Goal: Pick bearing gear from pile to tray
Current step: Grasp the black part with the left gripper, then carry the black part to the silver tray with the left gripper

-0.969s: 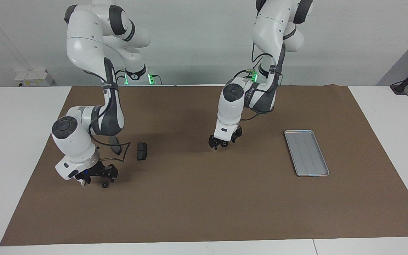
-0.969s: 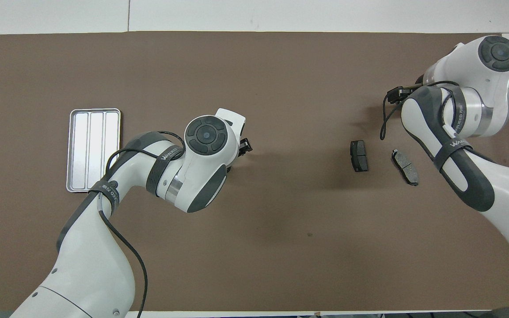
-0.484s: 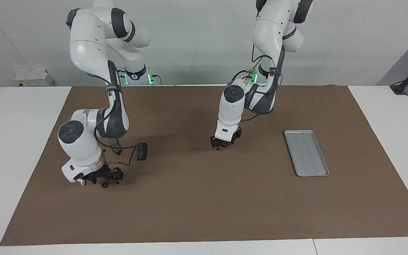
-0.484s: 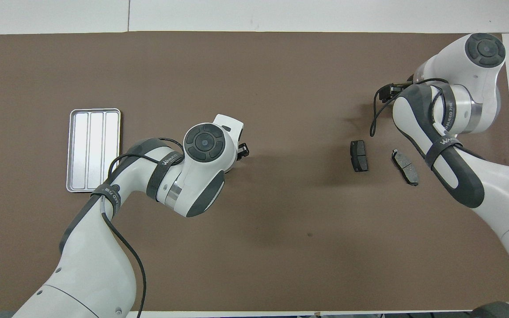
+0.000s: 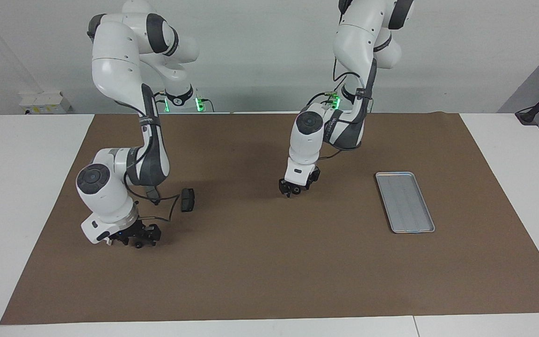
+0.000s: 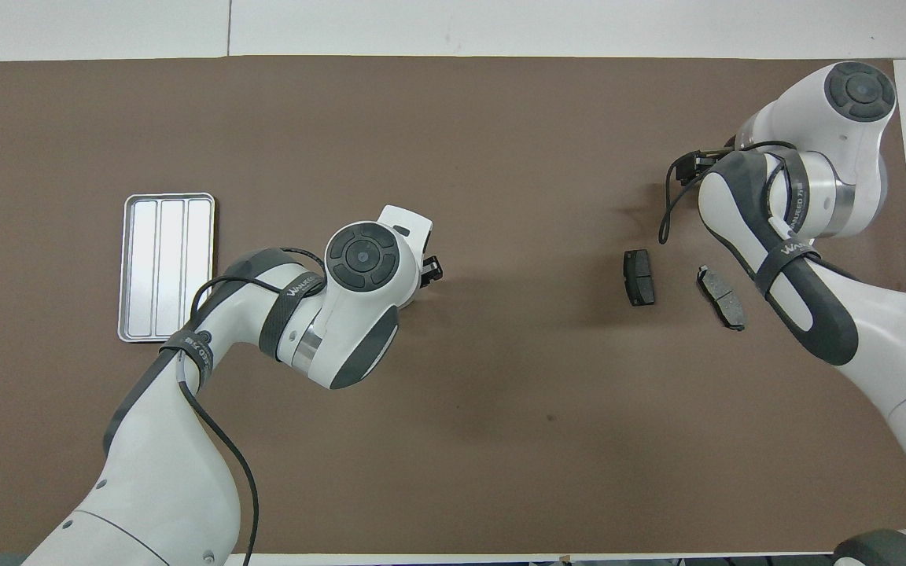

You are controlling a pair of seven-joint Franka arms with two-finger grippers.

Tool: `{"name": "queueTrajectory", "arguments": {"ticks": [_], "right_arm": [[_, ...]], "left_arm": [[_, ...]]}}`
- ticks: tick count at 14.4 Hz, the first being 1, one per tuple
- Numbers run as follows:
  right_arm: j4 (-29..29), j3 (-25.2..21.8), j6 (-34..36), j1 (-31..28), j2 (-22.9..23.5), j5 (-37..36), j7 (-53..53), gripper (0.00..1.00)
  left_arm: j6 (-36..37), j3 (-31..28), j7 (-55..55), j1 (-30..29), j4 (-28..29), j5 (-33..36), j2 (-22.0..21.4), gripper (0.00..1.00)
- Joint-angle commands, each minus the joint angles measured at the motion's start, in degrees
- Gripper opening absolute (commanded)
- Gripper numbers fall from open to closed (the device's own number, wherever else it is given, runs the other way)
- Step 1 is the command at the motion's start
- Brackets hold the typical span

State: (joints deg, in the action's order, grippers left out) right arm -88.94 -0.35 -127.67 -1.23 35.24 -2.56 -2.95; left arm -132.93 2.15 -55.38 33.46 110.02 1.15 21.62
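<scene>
A tiny black round bearing gear (image 5: 137,244) lies on the brown mat at the right arm's end of the table. My right gripper (image 5: 134,237) is low, right over it and touching or nearly touching. In the overhead view the right arm hides both. Two dark grey brake pads (image 6: 639,277) (image 6: 721,296) of the pile lie nearer to the robots than the gear; one pad (image 5: 187,200) shows plainly in the facing view. My left gripper (image 5: 292,189) (image 6: 431,271) hangs low over the mat's middle. The silver tray (image 5: 405,202) (image 6: 166,267) lies bare toward the left arm's end.
The brown mat (image 5: 269,271) covers most of the white table. A black cable loops from the right arm's wrist (image 5: 166,213) down beside the nearer brake pad.
The right arm's wrist has swung a little toward the table's middle and settled lower over the gear. The left gripper has shifted slightly; the brake pads and tray lie as before.
</scene>
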Motion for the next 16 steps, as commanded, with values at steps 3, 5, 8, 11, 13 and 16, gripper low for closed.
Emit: {"name": "queueTrajectory", "arguments": {"ticks": [3, 5, 8, 11, 13, 16], "right_arm": [[0.70, 0.61, -1.17, -1.32, 0.97, 0.45, -0.39, 0.92], [0.78, 0.62, -1.52, -1.49, 1.40, 0.54, -0.39, 0.92], [0.70, 0.62, -2.23, -1.50, 1.58, 0.54, -0.39, 0.92], [0.61, 0.62, -2.41, -1.76, 1.76, 0.62, -0.30, 0.87], [0.61, 0.62, -2.76, -2.20, 1.93, 0.62, -0.30, 0.80], [0.52, 0.62, -2.67, -2.20, 1.93, 1.50, -0.30, 0.73]], "left_arm": [[-1.28, -0.66, -0.87, 0.73, 2.83, 0.35, -2.11, 0.56], [-1.46, -0.66, -0.96, 0.81, 2.83, 0.35, -2.11, 0.45], [-1.20, -0.66, -1.22, 0.90, 2.83, 0.35, -2.19, 0.18], [-0.14, -0.66, -1.05, 0.55, 2.22, 0.35, -2.28, 0.07], [1.96, -0.74, -0.26, -0.59, 1.78, 0.35, -4.55, 0.07], [10.29, -0.66, 7.26, -6.55, 2.31, 0.35, -10.96, 0.07]]}}
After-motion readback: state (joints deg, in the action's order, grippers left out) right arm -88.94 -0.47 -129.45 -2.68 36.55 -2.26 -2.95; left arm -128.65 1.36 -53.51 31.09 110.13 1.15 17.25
